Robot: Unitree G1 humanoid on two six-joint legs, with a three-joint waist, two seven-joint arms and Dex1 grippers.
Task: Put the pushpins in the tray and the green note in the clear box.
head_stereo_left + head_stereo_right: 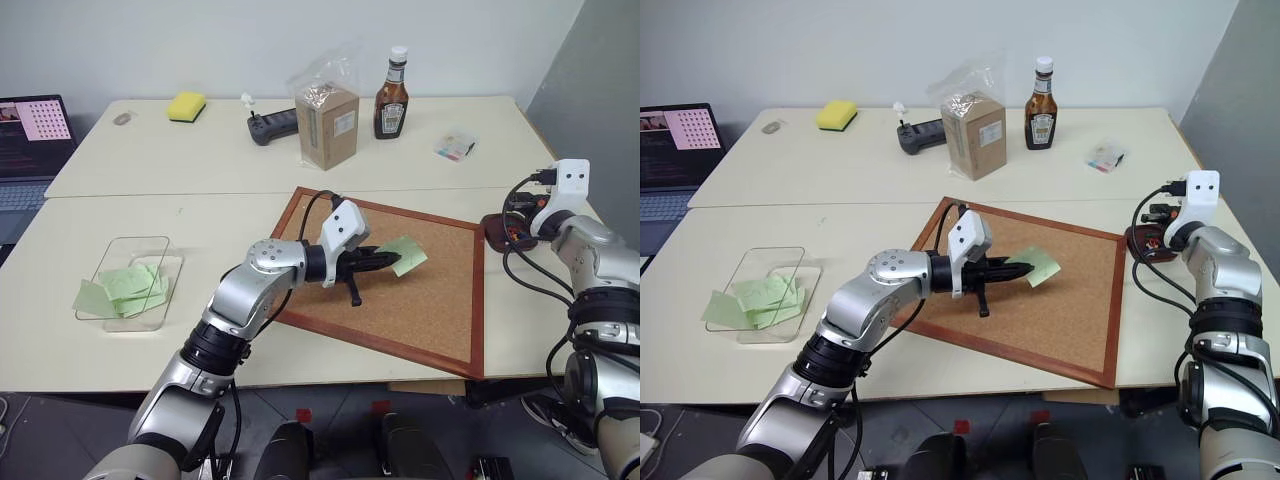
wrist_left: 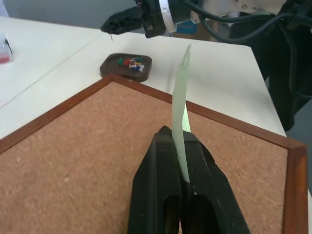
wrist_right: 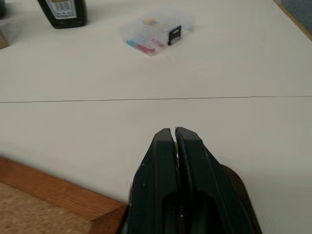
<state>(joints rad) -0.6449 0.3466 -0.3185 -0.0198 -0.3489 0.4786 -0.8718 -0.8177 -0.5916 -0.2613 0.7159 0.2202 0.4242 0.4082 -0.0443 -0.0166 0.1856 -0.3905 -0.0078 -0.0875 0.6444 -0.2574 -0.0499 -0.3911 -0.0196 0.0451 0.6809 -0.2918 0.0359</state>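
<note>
My left gripper [image 2: 174, 132] is shut on the green note [image 2: 181, 92], a pale green slip held on edge just above the cork board [image 1: 420, 310]. The small dark reddish-brown tray [image 2: 108, 68] sits on the table beyond the board's right corner, with several colourful pushpins [image 2: 130, 62] in it. My right gripper [image 3: 175, 130] hovers over the tray [image 3: 239, 187], shut, with a thin pin sticking out below its tip [image 2: 111, 35]. The clear box [image 1: 135, 241] stands at the left of the table and holds several pale green slips.
At the back of the table are a yellow sponge [image 1: 187, 105], a black device [image 1: 272, 126], a bagged brown carton [image 1: 328, 125] and a sauce bottle [image 1: 392, 95]. A clear packet of colourful bits [image 3: 156, 30] lies at the back right. A laptop [image 1: 30, 140] is at the far left.
</note>
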